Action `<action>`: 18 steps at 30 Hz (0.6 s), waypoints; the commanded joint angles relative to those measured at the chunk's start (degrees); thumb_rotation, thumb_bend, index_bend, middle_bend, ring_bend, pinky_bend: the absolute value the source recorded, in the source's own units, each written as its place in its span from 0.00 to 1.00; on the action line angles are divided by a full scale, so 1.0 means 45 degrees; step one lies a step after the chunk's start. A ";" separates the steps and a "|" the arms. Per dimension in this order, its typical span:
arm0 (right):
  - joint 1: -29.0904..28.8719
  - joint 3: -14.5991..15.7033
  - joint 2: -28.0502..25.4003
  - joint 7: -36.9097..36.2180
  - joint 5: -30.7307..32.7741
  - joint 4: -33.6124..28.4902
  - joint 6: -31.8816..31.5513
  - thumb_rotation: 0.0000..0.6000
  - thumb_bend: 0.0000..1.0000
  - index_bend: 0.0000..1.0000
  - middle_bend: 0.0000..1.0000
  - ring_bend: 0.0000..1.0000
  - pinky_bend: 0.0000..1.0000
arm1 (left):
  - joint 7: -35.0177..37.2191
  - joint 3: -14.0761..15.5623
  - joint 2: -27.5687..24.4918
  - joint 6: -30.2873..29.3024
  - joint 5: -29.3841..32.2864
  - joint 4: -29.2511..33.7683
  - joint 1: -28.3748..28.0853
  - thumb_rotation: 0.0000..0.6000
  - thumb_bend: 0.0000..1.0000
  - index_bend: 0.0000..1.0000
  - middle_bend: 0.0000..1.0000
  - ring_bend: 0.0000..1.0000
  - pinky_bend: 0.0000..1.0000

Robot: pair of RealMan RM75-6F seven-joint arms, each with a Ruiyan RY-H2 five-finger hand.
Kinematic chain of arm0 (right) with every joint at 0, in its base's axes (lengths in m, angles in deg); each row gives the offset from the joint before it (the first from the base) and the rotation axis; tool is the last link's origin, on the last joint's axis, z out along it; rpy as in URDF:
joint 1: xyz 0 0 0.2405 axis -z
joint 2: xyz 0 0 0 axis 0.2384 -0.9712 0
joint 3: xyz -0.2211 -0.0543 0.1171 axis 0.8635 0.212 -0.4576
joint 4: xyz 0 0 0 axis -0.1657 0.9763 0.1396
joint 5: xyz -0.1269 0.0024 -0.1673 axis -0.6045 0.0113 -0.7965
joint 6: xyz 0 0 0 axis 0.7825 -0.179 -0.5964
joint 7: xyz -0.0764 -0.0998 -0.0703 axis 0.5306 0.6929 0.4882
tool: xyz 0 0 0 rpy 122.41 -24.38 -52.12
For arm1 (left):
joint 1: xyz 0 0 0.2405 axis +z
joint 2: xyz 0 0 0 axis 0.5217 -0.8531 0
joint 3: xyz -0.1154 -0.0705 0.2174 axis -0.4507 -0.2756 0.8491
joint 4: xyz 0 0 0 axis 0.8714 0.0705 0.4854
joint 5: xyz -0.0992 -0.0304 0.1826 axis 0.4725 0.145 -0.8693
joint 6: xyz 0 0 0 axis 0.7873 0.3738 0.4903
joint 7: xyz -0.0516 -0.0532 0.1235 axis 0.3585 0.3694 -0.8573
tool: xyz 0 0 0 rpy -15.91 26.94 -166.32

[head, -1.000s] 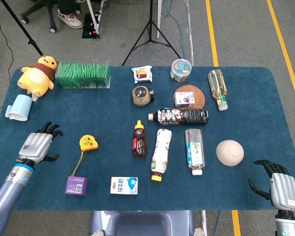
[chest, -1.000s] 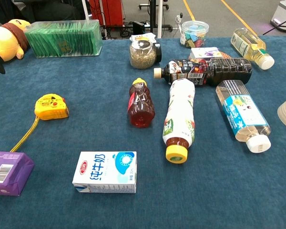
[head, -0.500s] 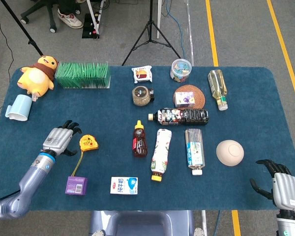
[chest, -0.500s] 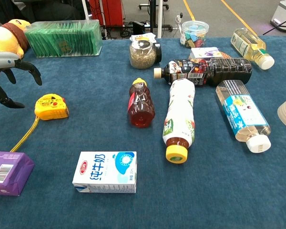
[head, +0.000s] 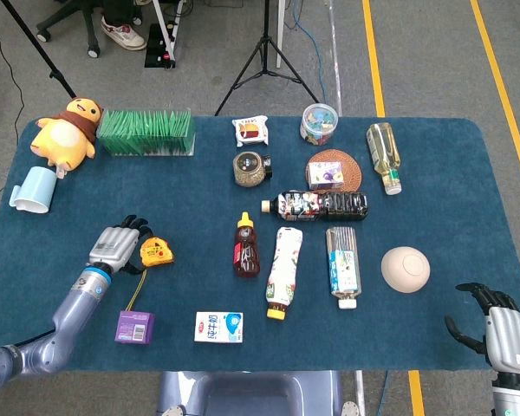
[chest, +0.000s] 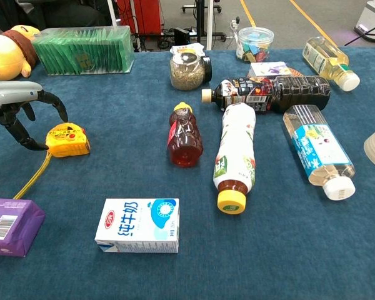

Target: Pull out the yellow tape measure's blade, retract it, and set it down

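We saw the yellow tape measure (head: 156, 252) lying on the blue table (head: 468, 191) at centre left of the head view, its yellow wrist cord running down to the purple box (head: 133, 326). Our left hand (head: 118, 245) sat just left of the case, fingers spread and curved, gripping nothing; whether a fingertip touched it we could not tell. Our right hand (head: 496, 325), cut off at lower right, hung with fingers apart
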 commanded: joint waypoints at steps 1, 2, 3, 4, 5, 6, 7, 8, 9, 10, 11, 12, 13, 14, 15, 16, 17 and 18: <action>0.0002 0.0011 -0.0024 -0.0030 -0.0019 -0.0016 0.0005 0.91 0.29 0.32 0.34 0.37 0.27 | 0.0011 0.0037 0.0071 -0.0013 0.0092 -0.0064 -0.0071 1.00 0.21 0.25 0.13 0.03 0.24; 0.0005 0.0006 -0.0034 -0.0057 -0.0025 -0.0025 -0.0005 0.91 0.29 0.32 0.34 0.37 0.27 | 0.0020 0.0056 0.0108 -0.0014 0.0124 -0.0101 -0.0106 1.00 0.21 0.24 0.13 0.03 0.24; 0.0011 0.0002 -0.0048 -0.0096 -0.0022 -0.0039 -0.0011 0.91 0.29 0.32 0.34 0.37 0.27 | 0.0057 0.0062 0.0163 -0.0010 0.0163 -0.0156 -0.0137 1.00 0.21 0.23 0.13 0.03 0.24; 0.0012 0.0010 -0.0072 -0.0147 -0.0028 -0.0060 0.0005 0.91 0.29 0.32 0.34 0.37 0.27 | 0.0096 0.0075 0.0213 -0.0013 0.0193 -0.0221 -0.0173 1.00 0.21 0.23 0.13 0.03 0.25; 0.0019 0.0009 -0.0082 -0.0172 -0.0026 -0.0066 -0.0003 0.91 0.29 0.32 0.34 0.37 0.27 | 0.0138 0.0076 0.0266 -0.0022 0.0217 -0.0290 -0.0197 1.00 0.21 0.22 0.12 0.03 0.25; 0.0022 0.0012 -0.0092 -0.0186 -0.0022 -0.0072 0.0005 0.91 0.29 0.32 0.34 0.37 0.27 | 0.0157 0.0094 0.0306 -0.0039 0.0222 -0.0348 -0.0217 1.00 0.21 0.22 0.12 0.03 0.25; 0.0025 0.0016 -0.0100 -0.0206 -0.0023 -0.0078 0.0008 0.91 0.29 0.32 0.34 0.37 0.27 | 0.0173 0.0118 0.0331 -0.0046 0.0231 -0.0383 -0.0234 1.00 0.21 0.21 0.11 0.03 0.25; 0.0027 0.0012 -0.0102 -0.0224 -0.0028 -0.0075 0.0000 0.91 0.29 0.32 0.34 0.38 0.27 | 0.0197 0.0142 0.0348 -0.0014 0.0269 -0.0406 -0.0256 1.00 0.21 0.21 0.11 0.03 0.25; 0.0030 0.0010 -0.0102 -0.0226 -0.0023 -0.0061 -0.0002 0.91 0.29 0.32 0.34 0.38 0.27 | 0.0223 0.0163 0.0367 0.0026 0.0319 -0.0429 -0.0281 1.00 0.21 0.21 0.11 0.03 0.25; 0.0046 0.0031 -0.0098 -0.0231 -0.0024 -0.0047 -0.0001 0.91 0.29 0.32 0.34 0.38 0.27 | 0.0231 0.0192 0.0395 0.0056 0.0358 -0.0474 -0.0310 1.00 0.21 0.21 0.11 0.03 0.25; 0.0054 0.0038 -0.0098 -0.0250 -0.0024 -0.0037 0.0000 0.90 0.29 0.32 0.34 0.38 0.27 | 0.0225 0.0225 0.0436 0.0084 0.0394 -0.0529 -0.0343 1.00 0.21 0.21 0.11 0.03 0.25; 0.0057 0.0037 -0.0098 -0.0259 -0.0022 -0.0035 -0.0003 0.91 0.29 0.32 0.34 0.38 0.27 | 0.0229 0.0243 0.0466 0.0100 0.0421 -0.0562 -0.0362 1.00 0.21 0.21 0.11 0.03 0.25; 0.0061 0.0033 -0.0099 -0.0264 -0.0017 -0.0030 -0.0007 0.90 0.29 0.32 0.34 0.38 0.27 | 0.0248 0.0259 0.0514 0.0122 0.0459 -0.0612 -0.0390 1.00 0.21 0.21 0.11 0.03 0.25; 0.0062 0.0027 -0.0103 -0.0272 -0.0011 -0.0029 -0.0007 0.90 0.29 0.32 0.34 0.38 0.27 | 0.0277 0.0269 0.0560 0.0153 0.0501 -0.0654 -0.0417 1.00 0.21 0.21 0.11 0.03 0.25; 0.0064 0.0020 -0.0103 -0.0278 -0.0006 -0.0026 -0.0012 0.90 0.29 0.32 0.34 0.38 0.27 | 0.0312 0.0278 0.0601 0.0182 0.0547 -0.0688 -0.0441 1.00 0.21 0.21 0.11 0.03 0.25; 0.0066 0.0013 -0.0105 -0.0270 0.0001 -0.0020 -0.0016 0.91 0.29 0.32 0.34 0.38 0.27 | 0.0341 0.0288 0.0639 0.0205 0.0580 -0.0723 -0.0465 1.00 0.21 0.21 0.11 0.03 0.26; 0.0091 0.0032 -0.0110 -0.0275 0.0023 -0.0016 -0.0014 0.91 0.29 0.32 0.34 0.38 0.27 | 0.0365 0.0299 0.0696 0.0222 0.0610 -0.0782 -0.0490 1.00 0.21 0.21 0.11 0.03 0.26; 0.0109 0.0036 -0.0119 -0.0291 0.0044 -0.0010 -0.0019 0.91 0.29 0.32 0.34 0.38 0.27 | 0.0391 0.0311 0.0777 0.0231 0.0645 -0.0880 -0.0524 1.00 0.21 0.21 0.11 0.03 0.26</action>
